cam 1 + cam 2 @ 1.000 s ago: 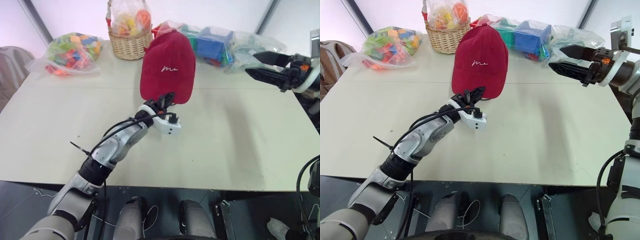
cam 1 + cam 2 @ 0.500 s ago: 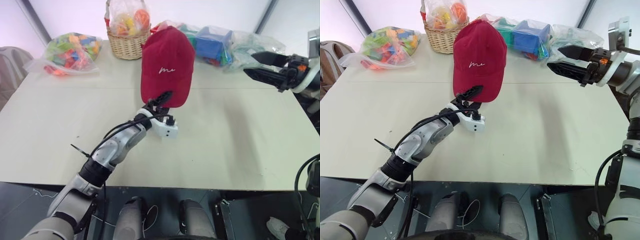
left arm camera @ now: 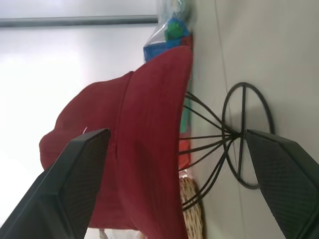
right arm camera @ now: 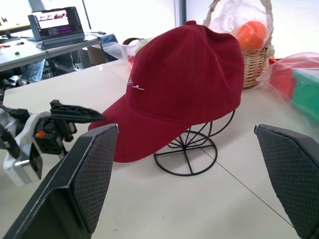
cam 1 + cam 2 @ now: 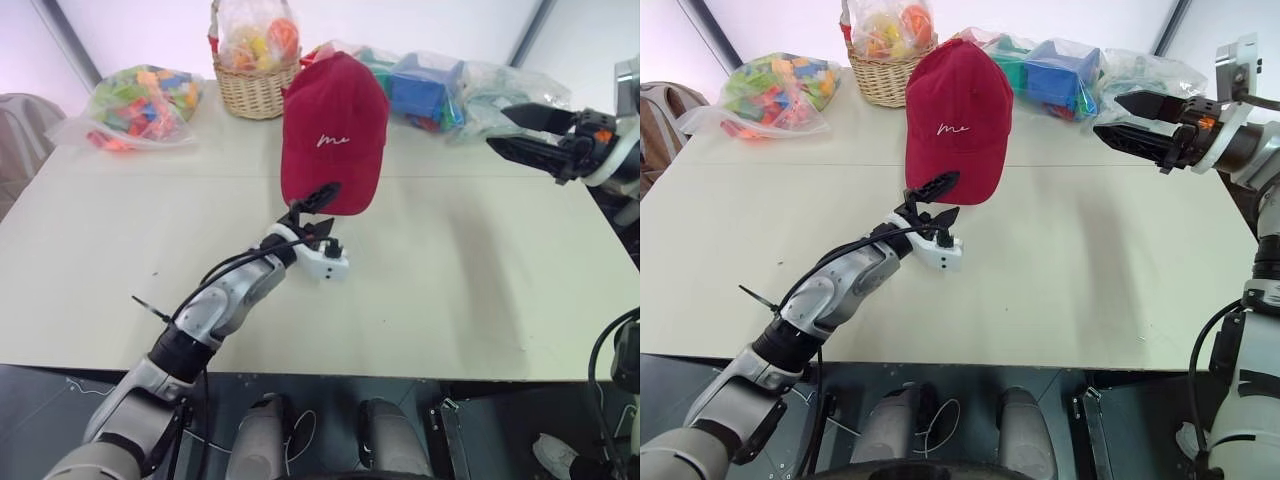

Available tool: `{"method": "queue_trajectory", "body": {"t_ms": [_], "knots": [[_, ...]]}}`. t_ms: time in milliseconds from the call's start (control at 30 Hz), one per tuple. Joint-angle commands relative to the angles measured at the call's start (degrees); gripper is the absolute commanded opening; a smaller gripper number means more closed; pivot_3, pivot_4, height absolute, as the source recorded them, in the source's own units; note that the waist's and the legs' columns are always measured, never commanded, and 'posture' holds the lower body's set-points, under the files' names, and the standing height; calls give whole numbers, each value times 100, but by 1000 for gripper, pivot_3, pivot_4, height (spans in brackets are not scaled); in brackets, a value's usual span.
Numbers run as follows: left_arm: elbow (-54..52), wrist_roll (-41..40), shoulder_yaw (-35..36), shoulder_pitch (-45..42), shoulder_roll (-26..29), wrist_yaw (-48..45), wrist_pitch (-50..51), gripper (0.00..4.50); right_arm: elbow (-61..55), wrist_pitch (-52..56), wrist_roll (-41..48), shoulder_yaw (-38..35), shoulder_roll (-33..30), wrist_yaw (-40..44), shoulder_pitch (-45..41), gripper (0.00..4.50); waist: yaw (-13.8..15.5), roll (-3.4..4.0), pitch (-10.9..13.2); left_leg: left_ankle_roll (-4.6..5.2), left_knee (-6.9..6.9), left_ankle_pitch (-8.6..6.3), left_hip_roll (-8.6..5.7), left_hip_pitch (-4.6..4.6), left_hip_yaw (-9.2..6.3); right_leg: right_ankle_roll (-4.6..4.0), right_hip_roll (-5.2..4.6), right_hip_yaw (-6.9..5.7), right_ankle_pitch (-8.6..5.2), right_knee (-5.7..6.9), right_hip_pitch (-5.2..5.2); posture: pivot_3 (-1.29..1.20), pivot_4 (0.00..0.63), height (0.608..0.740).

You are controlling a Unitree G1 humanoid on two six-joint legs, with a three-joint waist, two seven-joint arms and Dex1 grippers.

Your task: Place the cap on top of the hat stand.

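Red cap sat on wire hat stand near table's far edge; placement looked done. Left gripper spread empty beside brim; right gripper parted, empty.

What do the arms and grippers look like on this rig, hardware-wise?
Left arm: silver-grey shell segments with black joints, loose black cables along the forearm and a black zip tie sticking out. Left gripper: white wrist block, two black fingers. Right gripper: two black tapered fingers, an orange detail, a white-and-grey wrist. The finger pads are black with a fine mesh texture.
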Motion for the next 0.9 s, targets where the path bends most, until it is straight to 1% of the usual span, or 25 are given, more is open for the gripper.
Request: {"method": "queue_trajectory", "body": {"t_ms": [33,233,333,433,533,567,700,767,900], "knots": [[-730,-336,510,122,168,-221,138,4490,-167,-39,61,-134,-42,30,-44,4500,0,0,0,0,0,0,0,-1,0,0,0,0,0,0,0,0,150,740],[-1971,-1032,1296,701,541,-1111,464,4490,-45,-98,15,-95,0,52,-54,4500,-19,0,0,1,-3,-1,1,1,-1,0,1,0,0,-1,0,0,150,740],[-2710,-1553,1914,1062,599,-1463,775,4490,90,-149,-29,-83,-22,97,-59,4500,-13,-1,1,2,-2,-1,0,0,-1,-1,0,0,0,-1,0,0,150,740],[-3317,-2348,2817,1437,558,-2010,1558,4490,386,-262,-142,-74,-135,189,-81,4500,-15,-1,1,2,-3,-2,0,-1,-1,-1,0,0,-1,-3,0,0,150,740],[-3842,-3713,3697,1685,158,-2924,3367,4490,749,-402,-283,-52,-254,319,-135,4500,-23,-1,0,3,-2,-2,0,2,-2,-1,1,0,-1,-2,1,0,150,740],[-3967,-4059,3905,1722,84,-3118,3769,4490,829,-436,-317,-42,-268,347,-152,4500,-30,-1,1,3,-1,-2,0,2,-2,0,1,0,-1,-2,1,0,150,740],[-4366,-5668,5309,2232,221,-4152,5659,4490,1281,-663,-549,72,-227,461,-211,4500,-89,-7,4,2,-2,-2,1,2,-9,5,5,-1,-4,-2,2,0,150,740],[-4288,-6174,5933,2471,354,-4353,6202,4490,1503,-754,-640,103,-208,530,-266,4500,-150,-8,5,2,-2,-1,1,2,-14,7,7,-1,-5,0,2,0,150,740],[-3879,-6892,6791,2923,545,-4480,6379,4490,1835,-863,-796,160,-237,691,-334,4500,-181,-8,5,2,-3,-1,1,5,-19,7,10,-1,-6,0,4,0,150,740]]}}
